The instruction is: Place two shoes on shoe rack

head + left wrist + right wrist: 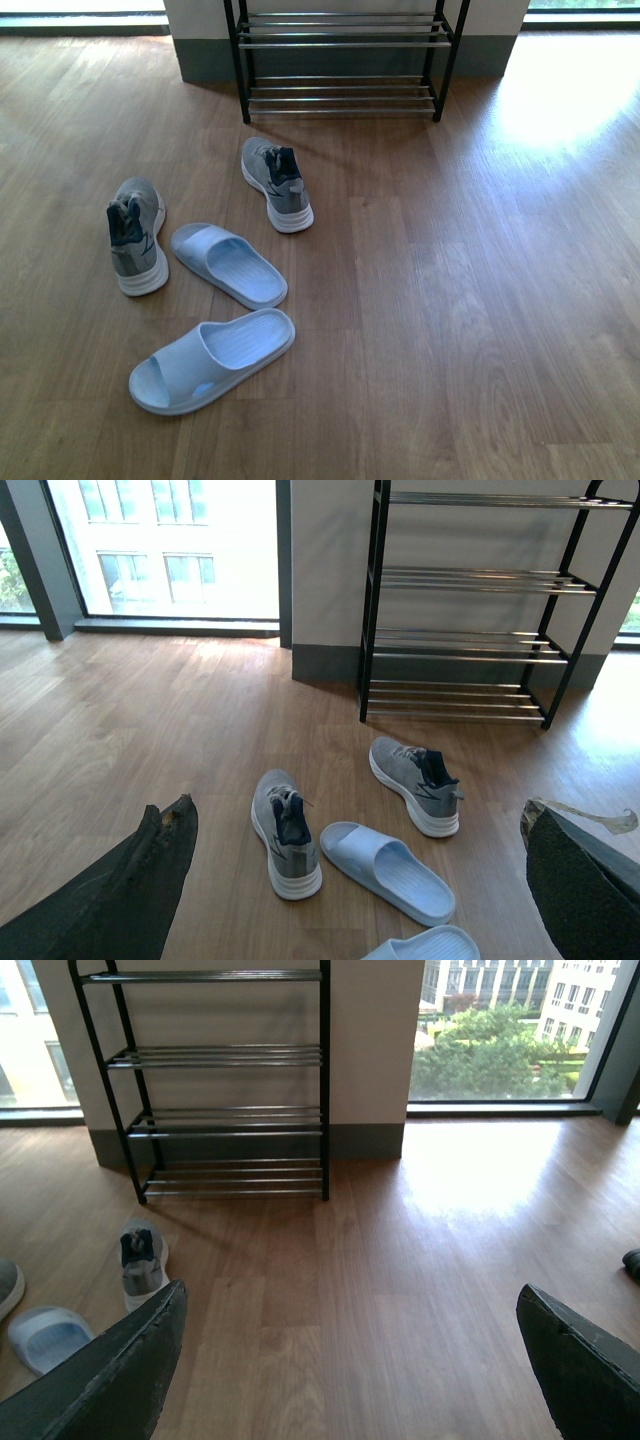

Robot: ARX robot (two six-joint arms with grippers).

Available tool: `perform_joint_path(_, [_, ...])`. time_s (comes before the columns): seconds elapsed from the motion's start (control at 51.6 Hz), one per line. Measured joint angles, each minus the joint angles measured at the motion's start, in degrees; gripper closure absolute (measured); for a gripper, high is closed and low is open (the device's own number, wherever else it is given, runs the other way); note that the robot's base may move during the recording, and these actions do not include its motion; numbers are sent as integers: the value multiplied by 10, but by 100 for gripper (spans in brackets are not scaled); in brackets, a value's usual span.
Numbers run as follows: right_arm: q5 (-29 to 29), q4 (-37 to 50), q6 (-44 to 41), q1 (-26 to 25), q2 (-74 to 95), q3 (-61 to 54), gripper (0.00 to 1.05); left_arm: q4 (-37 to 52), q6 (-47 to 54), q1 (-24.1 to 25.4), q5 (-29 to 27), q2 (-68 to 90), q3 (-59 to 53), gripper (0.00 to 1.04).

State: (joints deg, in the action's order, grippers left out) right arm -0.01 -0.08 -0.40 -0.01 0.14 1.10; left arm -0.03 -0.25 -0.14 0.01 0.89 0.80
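Wooden floor in a bright room, seen from the robot's body and from both wrists; neither arm shows in the front view. The left pincer hangs above the floor with its two dark fingers spread wide apart and nothing between them; the right pincer is spread the same way and holds nothing.

Both grey sneakers stand on their white soles ahead of and below the left pincer, and neither is on the shoe rack yet. The first sneaker is the closer one to that pincer; the second sneaker lies farther on, between the pincer and the rack. Two pale blue slides lie among them; one slide is just beside the first sneaker, and the other slide is closer to the robot.

The rack stands against the wall, well beyond both pincers; no shoe shows on its chrome rods. From the right pincer the second sneaker sits off to one side, near one finger, with the rack ahead.

The fingers are probably spread in readiness to close on a shoe; the sneakers lie on the left pincer's side, so it seems better placed to reach first; the slide beside the first sneaker may crowd that grasp.
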Motion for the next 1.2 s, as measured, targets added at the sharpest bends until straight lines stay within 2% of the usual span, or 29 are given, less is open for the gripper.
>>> perform_joint_path(0.929, [-2,0,0,0,0,0,9,-3,-5,-2,-11,3,1,9])
perform_joint_path(0.987, [-2,0,0,0,0,0,9,-133,-98,-66,-176,88,57,9])
perform_joint_path(1.026, [0,0,0,0,0,0,9,-156,-173,-84,-254,170,86,9])
perform_joint_path(1.065, [0,0,0,0,0,0,9,-134,-222,-86,-258,239,105,9])
perform_joint_path(1.123, [0,0,0,0,0,0,9,-47,-282,-73,-226,390,156,9])
perform_joint_path(1.2, [0,0,0,0,0,0,9,49,-301,-60,-212,591,225,9])
